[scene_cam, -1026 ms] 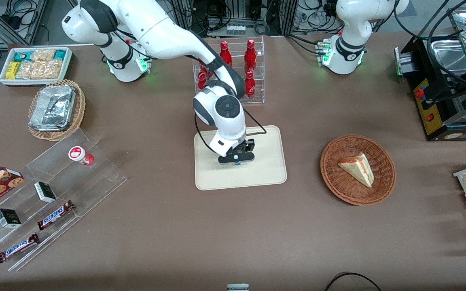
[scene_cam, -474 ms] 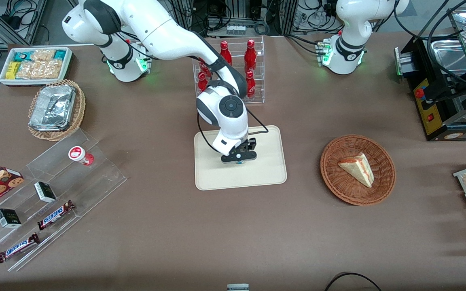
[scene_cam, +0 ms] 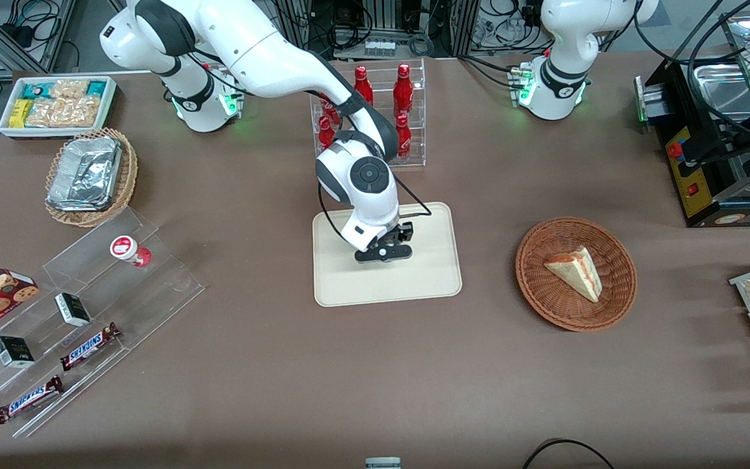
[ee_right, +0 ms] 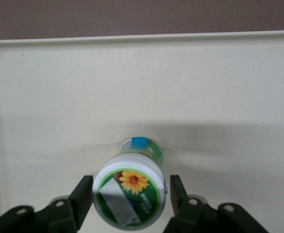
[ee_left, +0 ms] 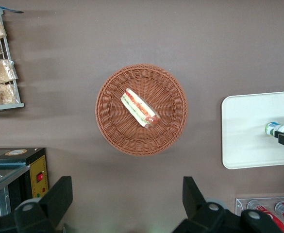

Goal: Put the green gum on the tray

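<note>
The green gum (ee_right: 129, 194) stands upright on the cream tray (ee_right: 229, 97), its white lid with green and yellow flower label facing the wrist camera. My right gripper (ee_right: 131, 188) is straight above it, open, one finger on each side of the lid with a thin gap at each. In the front view the gripper (scene_cam: 383, 253) hangs over the middle of the tray (scene_cam: 427, 280) and hides the gum. The left wrist view shows the gum (ee_left: 277, 129) on the tray (ee_left: 248, 136).
A red gum bottle (scene_cam: 129, 249) sits on a clear stepped shelf with Snickers bars (scene_cam: 88, 345) toward the working arm's end. A clear rack of red bottles (scene_cam: 375, 111) stands farther from the camera than the tray. A wicker basket (scene_cam: 538, 286) with a sandwich lies toward the parked arm's end.
The gripper has shifted slightly away from the front camera over the tray. The bit of teal bottle body that showed under it no longer shows in the front view.
</note>
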Motion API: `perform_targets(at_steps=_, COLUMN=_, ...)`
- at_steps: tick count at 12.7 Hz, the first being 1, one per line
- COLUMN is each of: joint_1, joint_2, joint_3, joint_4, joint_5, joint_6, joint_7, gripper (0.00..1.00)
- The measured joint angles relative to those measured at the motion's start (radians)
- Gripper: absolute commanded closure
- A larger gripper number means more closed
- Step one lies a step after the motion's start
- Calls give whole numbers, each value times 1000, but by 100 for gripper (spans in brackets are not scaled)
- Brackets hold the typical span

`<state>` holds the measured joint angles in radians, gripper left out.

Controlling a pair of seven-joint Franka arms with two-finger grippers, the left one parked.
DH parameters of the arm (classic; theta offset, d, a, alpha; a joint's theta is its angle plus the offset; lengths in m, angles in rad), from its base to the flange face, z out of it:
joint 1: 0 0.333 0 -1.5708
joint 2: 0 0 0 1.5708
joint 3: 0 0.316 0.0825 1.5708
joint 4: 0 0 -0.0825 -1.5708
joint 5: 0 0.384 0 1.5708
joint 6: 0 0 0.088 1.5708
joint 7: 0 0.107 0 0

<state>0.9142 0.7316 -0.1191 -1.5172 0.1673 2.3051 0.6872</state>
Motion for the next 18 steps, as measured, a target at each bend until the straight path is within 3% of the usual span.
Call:
perform_targets(at_steps=4, joint_1=-5, joint_2=-6, joint_3=-7, joint_4=10, joint_5=4, joint_6=1, joint_7=0, gripper=1)
perform_targets(at_steps=7, joint_1=-40, joint_2=-89, joint_3=-25, joint_4=20, joint_5=5, joint_6=-40, joint_7=-9, gripper=1)
perform_targets(at_steps=11, joint_1=-201, joint_2=-353, joint_3=-31, joint_4=18, joint_5=1, joint_6=-382, joint_7=-148, gripper=1)
perform_targets(at_steps=14, joint_1=-285, joint_2=-526, joint_3=-32, joint_4=7, joint_5=-81, joint_6=-595, joint_7=-174, gripper=1)
perform_targets(at_steps=18, joint_1=-391, joint_2=-672, joint_3=-31, joint_4=-5, joint_5=-120, joint_6=-786, joint_7=-267, gripper=1)
